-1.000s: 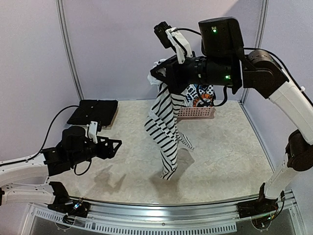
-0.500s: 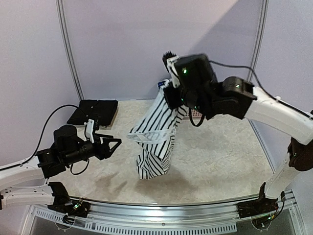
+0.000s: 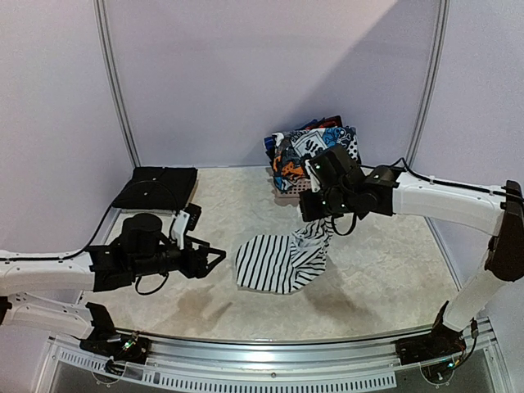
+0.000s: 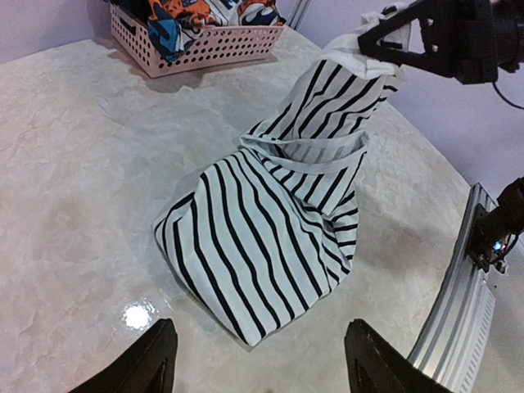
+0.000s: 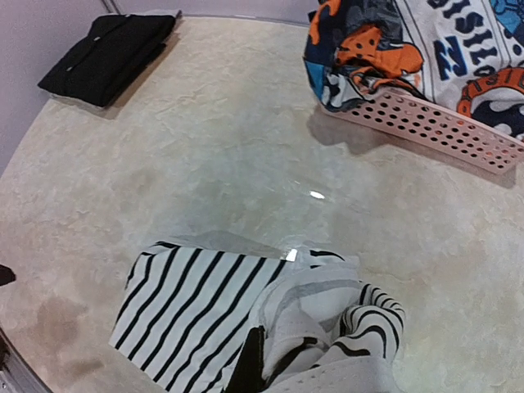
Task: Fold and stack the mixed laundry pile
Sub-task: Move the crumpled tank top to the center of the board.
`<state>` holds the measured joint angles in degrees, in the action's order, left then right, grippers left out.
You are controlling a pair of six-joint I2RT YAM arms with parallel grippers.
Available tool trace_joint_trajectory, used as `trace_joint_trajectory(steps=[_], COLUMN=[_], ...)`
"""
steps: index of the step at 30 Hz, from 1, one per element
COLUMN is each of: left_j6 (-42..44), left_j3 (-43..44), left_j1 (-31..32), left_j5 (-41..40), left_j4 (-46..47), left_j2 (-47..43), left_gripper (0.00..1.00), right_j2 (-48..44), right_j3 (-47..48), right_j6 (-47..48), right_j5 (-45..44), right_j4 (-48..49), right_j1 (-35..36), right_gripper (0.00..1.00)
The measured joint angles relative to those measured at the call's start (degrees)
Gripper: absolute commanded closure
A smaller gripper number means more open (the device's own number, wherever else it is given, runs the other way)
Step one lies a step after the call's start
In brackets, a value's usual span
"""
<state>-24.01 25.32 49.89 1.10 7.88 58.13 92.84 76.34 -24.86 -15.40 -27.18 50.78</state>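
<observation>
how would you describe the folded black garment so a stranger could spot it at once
Start at the pale table and look to its far left corner. There lies a folded black garment, flat and square. Unlike its neighbours it is plain black and neatly flat: the striped shirt sits crumpled mid-table and the printed clothes fill the pink basket at the back.

A white cloth garment with thin black stripes (image 3: 274, 264) sprawls mid-table. Its bunched top hangs from the clamped right gripper (image 3: 316, 218), whose white arm (image 3: 442, 196) bars the air over the right side. The left gripper (image 3: 214, 260), jaws spread, faces it across a narrow strip of bare marbled tabletop (image 3: 221, 205). A folded black garment (image 3: 157, 187) fills the back-left corner. A pink latticed plastic basket (image 3: 288, 193), heaped with printed clothes (image 3: 315, 147), blocks the back centre.
</observation>
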Motion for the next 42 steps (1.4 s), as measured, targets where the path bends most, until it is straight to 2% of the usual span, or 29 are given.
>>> trace_joint_trajectory(steps=[5, 14, 19, 22, 27, 32, 37, 39, 42], left_j6=[-0.44, 0.48, 11.32, 20.48, 32.76, 38.93, 37.66, 35.89, 32.26], left_j3=[5.64, 23.91, 34.32, 35.93, 32.83, 22.29, 7.23, 3.87, -0.68], left_j1=[1.31, 4.59, 11.45, 16.26, 19.04, 18.56, 18.56, 18.56, 18.56], left_j5=[-0.02, 1.44, 0.33, -1.38, -2.32, -4.83, -8.59, -10.69, -14.01], left_j4=[2.86, 3.28, -0.59, -1.36, 1.4, 8.35, 12.02, 11.28, 9.66], left_j2=[9.09, 31.74, 39.91, 40.63, 39.26, 34.16, 17.57, 9.75, -4.31], left_gripper=[0.29, 0.32, 0.32, 0.32, 0.32, 0.34, 0.37, 0.4, 0.41], right_j2=[-0.76, -10.6, -9.6, -7.96, -7.41, -3.65, 8.52, 14.38, 24.06], right_j3=[-1.09, -13.25, -13.44, -10.25, -1.73, 11.72, 30.1, 36.68, 46.58], right_j6=[1.42, -0.37, -1.92, -1.62, 0.46, 1.95, 5.4, 6.14, 6.51], right_j5=[2.71, -4.2, -3.67, -1.51, 6.67, 18.49, 25.42, 27.54, 30.69], right_j4=[2.16, 3.02, 3.41, 2.64, 1.9, -0.55, -5.68, -7.08, -8.79], right_j1=[0.02, -0.28, -1.29, -1.55, -1.68, -0.7, 3.67, 5.09, 5.77], right_gripper=[1.0, 0.97, 1.0, 1.0, 1.0, 1.0, 1.0, 1.0, 0.94])
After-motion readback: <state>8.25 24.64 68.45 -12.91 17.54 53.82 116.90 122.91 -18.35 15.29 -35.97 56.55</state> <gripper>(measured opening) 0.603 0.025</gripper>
